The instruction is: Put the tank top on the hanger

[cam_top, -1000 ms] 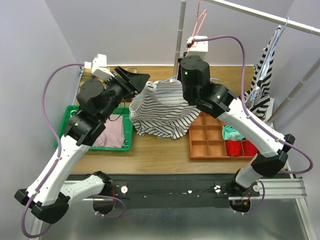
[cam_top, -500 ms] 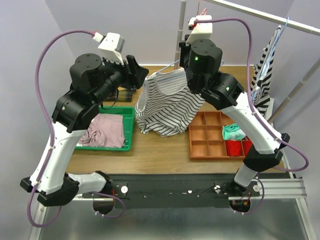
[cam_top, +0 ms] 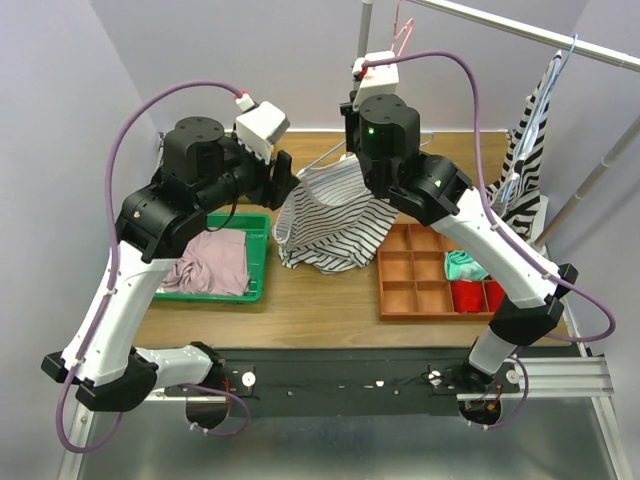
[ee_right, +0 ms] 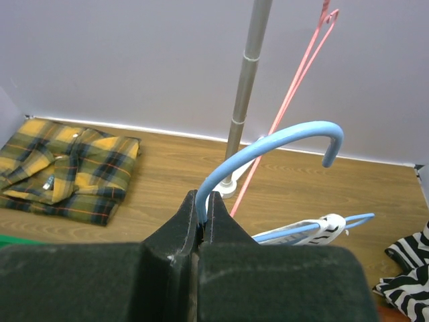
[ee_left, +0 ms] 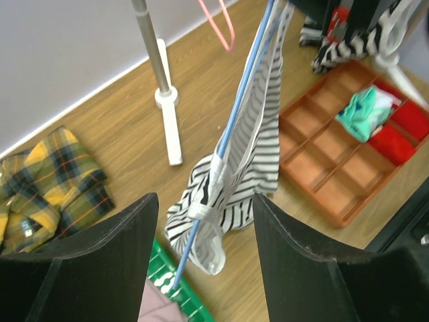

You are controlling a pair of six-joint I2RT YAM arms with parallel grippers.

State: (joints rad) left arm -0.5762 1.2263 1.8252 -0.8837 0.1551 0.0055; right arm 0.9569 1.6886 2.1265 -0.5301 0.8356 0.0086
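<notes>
The tank top (cam_top: 330,215) hangs in the air over the middle of the table, draped on the light-blue hanger (ee_left: 242,87). My right gripper (ee_right: 203,201) is shut on the hanger's neck just below the hook (ee_right: 288,137) and holds it up. One strap (ee_right: 326,228) lies over a hanger arm. In the left wrist view the other strap (ee_left: 209,194) sits near the lower end of the hanger wire, and the bare wire tip (ee_left: 179,272) pokes out below it. My left gripper (ee_left: 201,201) is open, its fingers (ee_left: 120,235) apart on either side of that strap, not touching it.
A green bin (cam_top: 252,285) with pink cloth stands at the left. An orange compartment tray (cam_top: 415,285) stands at the right. A yellow plaid shirt (ee_right: 67,164) lies at the back left. A rack pole (ee_right: 244,74), a pink hanger (ee_right: 301,67) and a bold-striped garment (cam_top: 525,170) stand behind.
The right arm has risen and the tank top has lifted with the hanger. The right wrist has shifted slightly left. The left gripper has turned beside the hanging strap.
</notes>
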